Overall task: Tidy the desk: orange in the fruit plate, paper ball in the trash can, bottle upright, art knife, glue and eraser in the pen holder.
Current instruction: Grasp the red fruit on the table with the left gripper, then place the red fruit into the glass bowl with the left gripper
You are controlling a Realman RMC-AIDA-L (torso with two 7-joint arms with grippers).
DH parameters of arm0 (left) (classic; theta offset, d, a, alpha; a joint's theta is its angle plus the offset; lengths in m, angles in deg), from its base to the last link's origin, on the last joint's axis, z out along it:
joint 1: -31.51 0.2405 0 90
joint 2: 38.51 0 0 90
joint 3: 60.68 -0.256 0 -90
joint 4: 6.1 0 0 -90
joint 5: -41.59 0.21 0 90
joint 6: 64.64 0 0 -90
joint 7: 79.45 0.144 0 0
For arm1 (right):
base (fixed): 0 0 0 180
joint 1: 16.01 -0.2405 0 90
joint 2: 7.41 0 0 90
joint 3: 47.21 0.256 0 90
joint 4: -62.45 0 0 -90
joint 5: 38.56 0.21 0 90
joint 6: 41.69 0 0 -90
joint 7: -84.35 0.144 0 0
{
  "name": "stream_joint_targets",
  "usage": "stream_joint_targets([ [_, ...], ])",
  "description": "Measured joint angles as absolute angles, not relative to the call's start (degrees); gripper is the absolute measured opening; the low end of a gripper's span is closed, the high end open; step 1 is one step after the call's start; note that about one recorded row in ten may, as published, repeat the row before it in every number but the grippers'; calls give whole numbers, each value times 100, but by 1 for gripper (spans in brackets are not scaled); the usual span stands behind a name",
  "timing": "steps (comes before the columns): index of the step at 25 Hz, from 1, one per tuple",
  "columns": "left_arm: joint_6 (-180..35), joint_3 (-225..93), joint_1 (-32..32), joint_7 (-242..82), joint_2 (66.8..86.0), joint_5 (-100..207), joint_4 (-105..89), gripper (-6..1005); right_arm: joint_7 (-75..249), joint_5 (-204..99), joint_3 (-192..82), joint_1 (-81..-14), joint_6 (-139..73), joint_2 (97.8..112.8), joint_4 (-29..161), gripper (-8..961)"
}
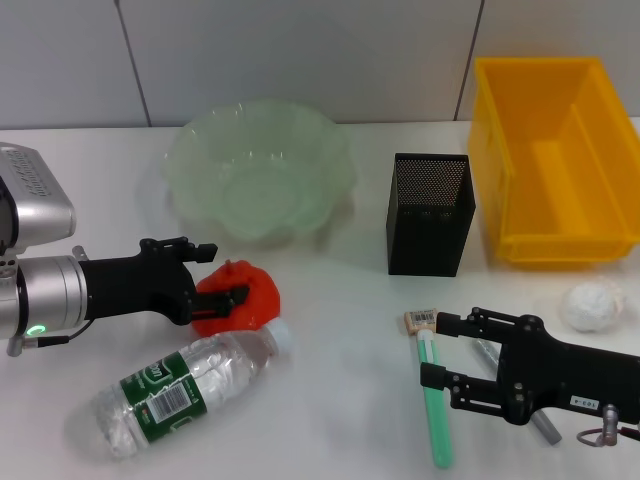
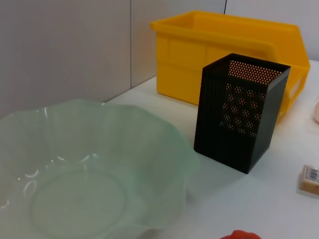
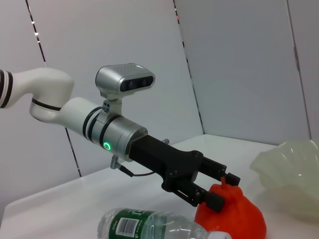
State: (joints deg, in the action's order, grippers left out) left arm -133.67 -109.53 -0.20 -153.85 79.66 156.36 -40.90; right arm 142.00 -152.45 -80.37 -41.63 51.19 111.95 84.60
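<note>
Left claw (image 1: 222, 285) is down low on the white surface (image 1: 340, 340), with its black fingers (image 3: 215, 199) still open around the red-orange round fruit, the orange (image 1: 240, 297). One finger sits across the top near the little nub and the other presses lower on its side, but it's not yet gripping the orange, which looks to be resting on the surface just in front of the wide pale-green translucent fruit plate (image 1: 262, 165) with the wavy rim.

Right beside the orange, closer to the robot, the clear plastic bottle (image 1: 180, 385) with the green label and white cap lies on its side, cap end pointing toward the orange.

Right claw (image 1: 432, 350) is low over the surface on the other side, its fingers spread fairly wide and holding nothing. Between those fingers is a green stick-shaped thing (image 1: 436, 405) lying flat, and the tiny beige eraser (image 1: 420, 320) with a barcode label sits at the stick's far end. A grey pen-like item (image 1: 540, 420) pokes out from under the claw.

The black mesh pen holder (image 1: 429, 212) stands upright, between the fruit plate and the big yellow rectangular trash can (image 1: 555, 150). The white crumpled paper ball (image 1: 590, 305) sits on the surface just in front of the trash can.
</note>
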Motion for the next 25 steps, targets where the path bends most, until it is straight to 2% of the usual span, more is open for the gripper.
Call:
stream_joint_targets([
  [16, -13403, -11004, -33, -15378, 7959, 15595, -4091, 433, 14198, -15178, -8055, -4185, 5072, 11202, 8389, 695],
  [22, -13485, -10718, -1, -15350, 7962, 15543, -4093, 243, 14196, -15173, -8063, -4190, 5068, 11204, 8360, 696],
  [25, -13544, -10492, 43, -15315, 7961, 15507, -4112, 207, 14195, -15173, -8070, -4219, 5069, 11203, 8329, 696],
])
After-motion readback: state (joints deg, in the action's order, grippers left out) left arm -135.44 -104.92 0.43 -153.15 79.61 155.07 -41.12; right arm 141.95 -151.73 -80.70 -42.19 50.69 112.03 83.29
